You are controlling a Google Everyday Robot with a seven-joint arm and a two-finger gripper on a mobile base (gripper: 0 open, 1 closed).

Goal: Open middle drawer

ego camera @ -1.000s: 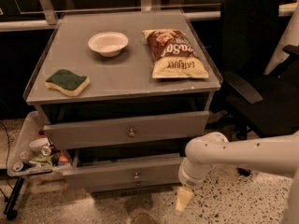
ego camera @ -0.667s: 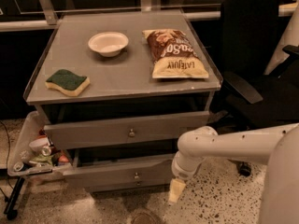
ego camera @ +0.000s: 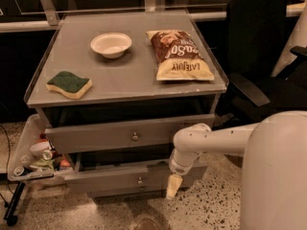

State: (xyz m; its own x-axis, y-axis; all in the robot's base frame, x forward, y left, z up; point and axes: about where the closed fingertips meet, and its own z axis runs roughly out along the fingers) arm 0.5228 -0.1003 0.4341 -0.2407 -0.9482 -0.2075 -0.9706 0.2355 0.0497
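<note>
- Camera view: the one white arm [ego camera: 225,140] is nearest and extends in from the right. Its single gripper [ego camera: 173,186] hangs tip-down, just in front of the bottom drawer [ego camera: 105,181]. Cannot tell whether it is spread or closed.
- Side tray [ego camera: 26,138] of clutter sits well off to picture-left of the gripper, at about its height.
- Middle drawer [ego camera: 96,138] lies above the gripper and mostly to its picture-left. The drawer's knob [ego camera: 135,136] is up-left of the tip, not touching. The front's long axis runs side to side, so I judge the pull is toward the camera.
- Count: two lit drawer fronts with a dark slot above them, one knob on the middle drawer.
- Beyond and above the gripper, on the cabinet top [ego camera: 124,75]: one sponge [ego camera: 69,84], one bowl [ego camera: 111,44], one chip bag [ego camera: 180,55].
- Farthest, up-right of the gripper: one black chair [ego camera: 259,42].
</note>
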